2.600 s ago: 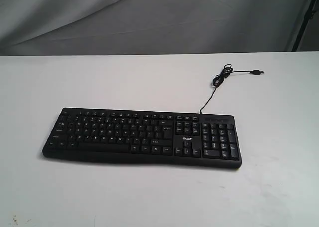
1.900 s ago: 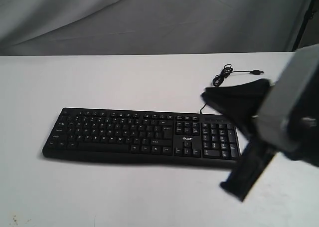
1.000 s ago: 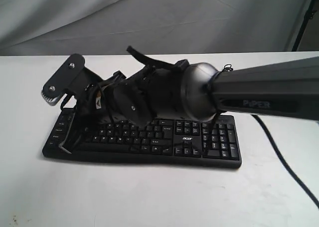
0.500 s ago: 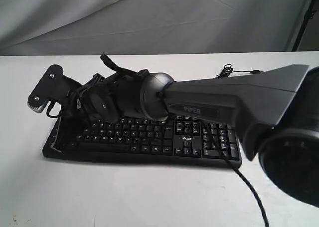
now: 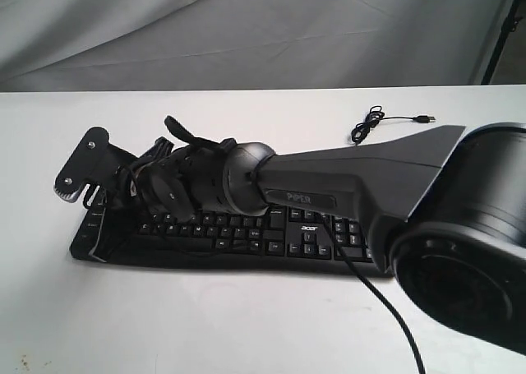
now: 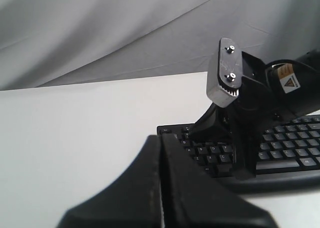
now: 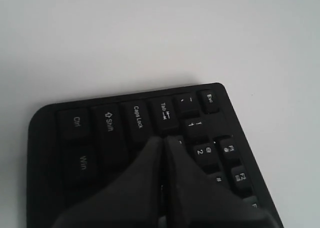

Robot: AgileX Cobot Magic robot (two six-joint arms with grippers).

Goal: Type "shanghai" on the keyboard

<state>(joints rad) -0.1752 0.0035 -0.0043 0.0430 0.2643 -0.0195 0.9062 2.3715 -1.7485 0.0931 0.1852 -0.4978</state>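
Note:
The black keyboard [image 5: 312,244] lies across the white table, its left half hidden under my right arm. That arm reaches from the right over the keys, and the right gripper [image 5: 94,241] hangs at the keyboard's left end. In the right wrist view the keyboard [image 7: 80,138] shows its left-hand corner, and the right gripper [image 7: 163,139] is shut and empty, tips over the edge of the Tab key [image 7: 165,112]. My left gripper [image 6: 161,138] is shut and empty, off the left end of the keyboard [image 6: 290,153]; it does not show in the exterior view.
The keyboard's thin cable [image 5: 368,126] coils on the table behind the number pad, its plug lying free. A grey cloth backdrop [image 5: 263,29] hangs behind the white table [image 5: 205,325]. The right arm's own black cable [image 5: 386,308] trails over the front of the table.
The right arm swung in from the right and reached across the keyboard to its left end. In the last half second it settled slightly lower and a little rightward.

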